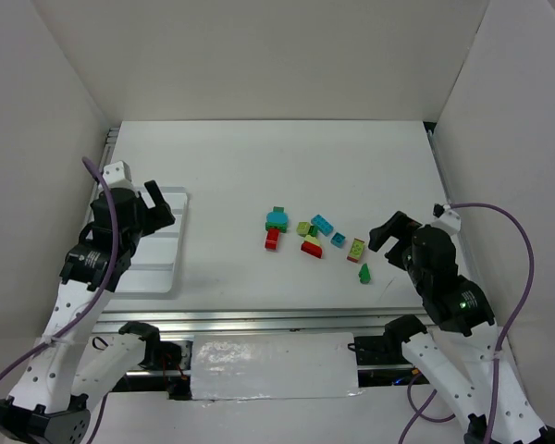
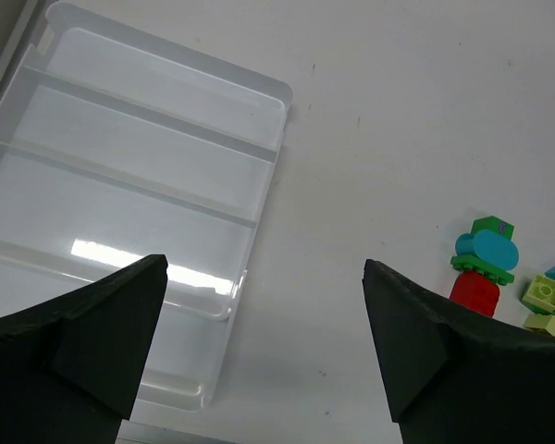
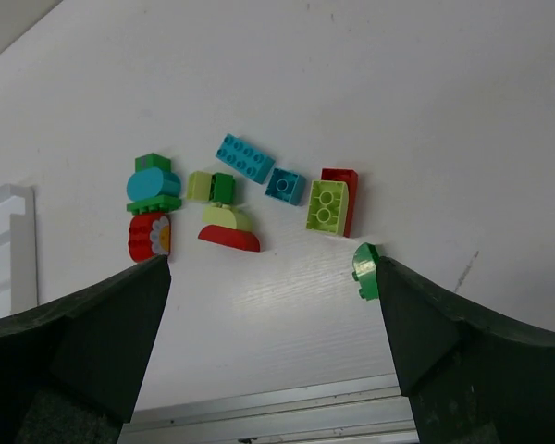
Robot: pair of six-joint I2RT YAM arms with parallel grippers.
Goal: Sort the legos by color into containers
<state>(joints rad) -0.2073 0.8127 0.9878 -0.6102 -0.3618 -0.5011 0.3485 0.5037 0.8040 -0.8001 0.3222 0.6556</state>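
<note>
Legos (image 3: 245,158) studded and blocky, tray (image 2: 120,157) glossy white, ridged

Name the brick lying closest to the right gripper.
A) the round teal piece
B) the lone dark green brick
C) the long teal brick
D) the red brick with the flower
B: the lone dark green brick lies beside one finger of the right gripper, while the other bricks sit farther off in a cluster.
</note>
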